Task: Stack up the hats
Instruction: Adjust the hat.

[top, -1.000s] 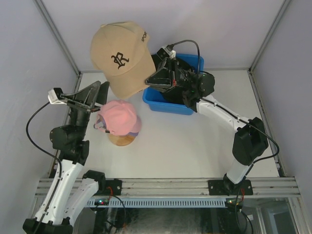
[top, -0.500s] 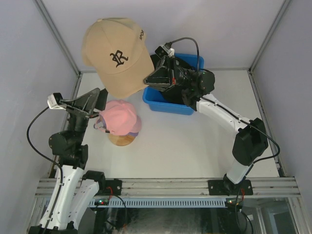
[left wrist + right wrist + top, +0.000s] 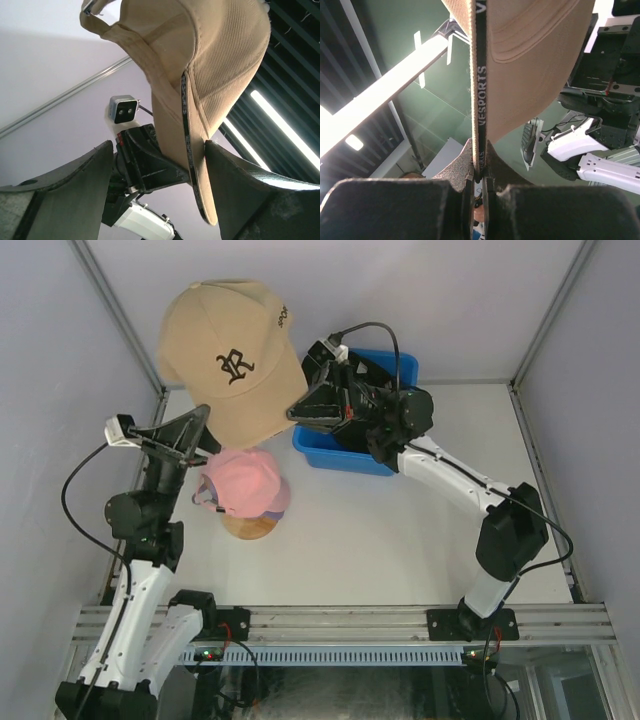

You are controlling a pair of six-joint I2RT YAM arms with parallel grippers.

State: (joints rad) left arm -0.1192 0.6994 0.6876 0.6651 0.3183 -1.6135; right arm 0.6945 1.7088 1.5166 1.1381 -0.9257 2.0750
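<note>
The right claw (image 3: 300, 408) is clamped tight on the rim of the tan cap (image 3: 235, 355). In the right wrist view its two fingers (image 3: 465, 167) pinch the printed inner band from both sides. The cap hangs in the air, up and away from the claw toward 10 o'clock in the top view, crown toward the camera and a dark letter on the front.

The left claw (image 3: 195, 430) sits at the cap's 7 o'clock with its fingers spread wide apart. In the left wrist view the brim drops into the gap between them, close against one finger (image 3: 250, 195); whether it touches cannot be told.

At 6 o'clock below the tan cap, a pink cap (image 3: 245, 480) rests on a round wooden stand (image 3: 250, 528), with a strip of purple cloth showing under its edge. A blue bin (image 3: 345, 455) sits on the table (image 3: 400, 530) at the right claw's 3 o'clock, partly hidden by the arm.
</note>
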